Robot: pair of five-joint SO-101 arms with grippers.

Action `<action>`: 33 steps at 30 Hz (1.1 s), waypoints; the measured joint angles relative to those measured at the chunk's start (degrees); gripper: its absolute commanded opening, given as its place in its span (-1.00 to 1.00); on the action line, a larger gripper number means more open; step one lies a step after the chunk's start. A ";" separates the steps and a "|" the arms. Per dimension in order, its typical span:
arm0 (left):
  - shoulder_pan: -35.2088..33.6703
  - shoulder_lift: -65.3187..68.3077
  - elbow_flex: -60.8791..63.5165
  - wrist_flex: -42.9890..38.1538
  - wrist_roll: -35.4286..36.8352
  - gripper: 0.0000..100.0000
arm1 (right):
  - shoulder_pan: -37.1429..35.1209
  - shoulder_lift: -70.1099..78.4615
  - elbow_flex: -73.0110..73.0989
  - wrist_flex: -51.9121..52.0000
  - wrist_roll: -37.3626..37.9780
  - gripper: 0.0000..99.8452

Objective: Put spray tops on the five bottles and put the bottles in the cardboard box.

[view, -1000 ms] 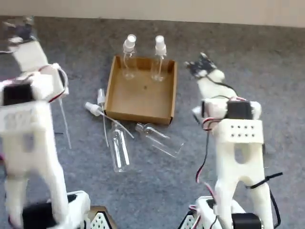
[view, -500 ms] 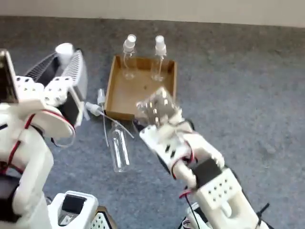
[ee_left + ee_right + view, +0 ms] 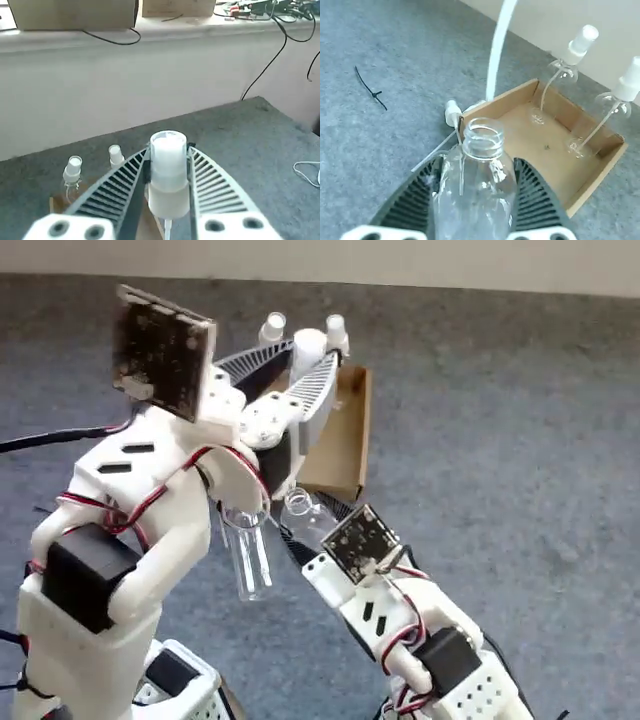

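Though clear, bottle [image 3: 471, 202] in ribbed hand [image 3: 476, 172]

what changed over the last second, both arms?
The right gripper swung in from the right with the open bottle it already held. The left gripper carried its spray top from the far left to over the box. The lying bottle and two capped bottles in the box stayed.
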 measured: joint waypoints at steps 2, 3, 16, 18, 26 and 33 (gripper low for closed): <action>0.18 -0.18 1.67 -0.09 0.00 -0.92 | 0.97 -0.88 0.18 0.00 0.00 -0.99; 0.18 -0.26 2.73 -0.09 0.00 -0.92 | 1.41 -1.05 0.18 0.00 0.00 -0.99; 0.70 -0.26 8.35 -6.24 0.00 -0.92 | 2.02 -1.32 0.18 0.00 0.00 -0.99; 0.88 -0.18 7.38 -6.33 0.00 -0.92 | 2.02 -1.32 0.18 0.00 0.00 -0.99; 0.97 -0.26 7.30 -6.51 0.00 -0.92 | 2.02 -1.32 0.18 0.00 0.00 -0.99; 0.97 -0.18 12.13 -6.51 0.00 -0.92 | 2.02 -1.32 0.18 0.00 0.00 -0.99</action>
